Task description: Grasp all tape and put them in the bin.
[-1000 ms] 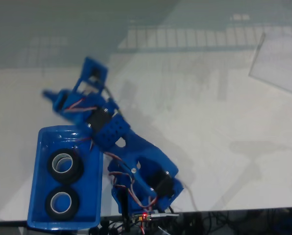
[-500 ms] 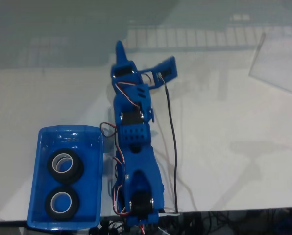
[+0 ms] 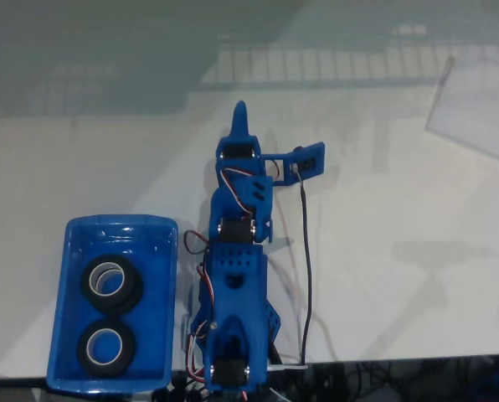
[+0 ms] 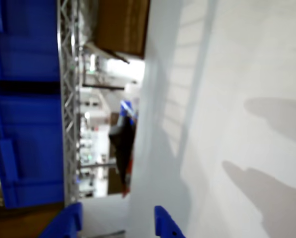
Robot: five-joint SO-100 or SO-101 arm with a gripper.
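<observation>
The bin (image 3: pixel 111 306) sits at the front left corner of the table (image 3: pixel 383 251) in the fixed view. It is a shiny blue tray with low walls. Three rolls of tape lie flat inside it, two of them stacked. The stacked pair (image 3: pixel 111 283) is in the middle of the bin, and the other tape roll (image 3: pixel 105 347) is just beside it, closer to the front wall.

Each roll is a small black ring with a pale middle. They look light and stiff, so I think they would not squash. The black side may be a bit slippery. A good way to hold one would be to put one finger in the hole and one outside, and pinch the ring's wall. Pinching across the whole roll could also work.

To the right of the bin, the blue arm (image 3: pixel 233 293) stands at the front edge of the table. It stretches nearly straight toward the back. The gripper (image 3: pixel 270 144) is out over the bare white table, well apart from the bin. It is open and holds nothing. In the wrist view the two blue fingertips (image 4: pixel 165 225) stand apart with empty space between them.
</observation>
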